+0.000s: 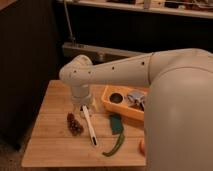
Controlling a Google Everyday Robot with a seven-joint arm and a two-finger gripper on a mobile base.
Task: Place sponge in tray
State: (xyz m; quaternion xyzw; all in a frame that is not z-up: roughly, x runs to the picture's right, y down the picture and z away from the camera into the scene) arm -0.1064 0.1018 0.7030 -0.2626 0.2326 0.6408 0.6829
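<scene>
The sponge (116, 123) is a small dark teal block lying on the wooden table (50, 140), just in front of the tray's near wall. The tray (120, 109) is an orange-yellow bin at the table's right middle, partly hidden by my arm. My gripper (88, 122) points down over the table, to the left of the sponge and the tray, about a hand's width from the sponge. Nothing shows in its grasp.
A brown pine-cone-like object (75, 124) lies just left of the gripper. A long curved green pod (115, 146) lies in front of the sponge. The tray holds a round dark can (116, 97) and a silvery object (135, 98). My arm (170, 100) blocks the right side.
</scene>
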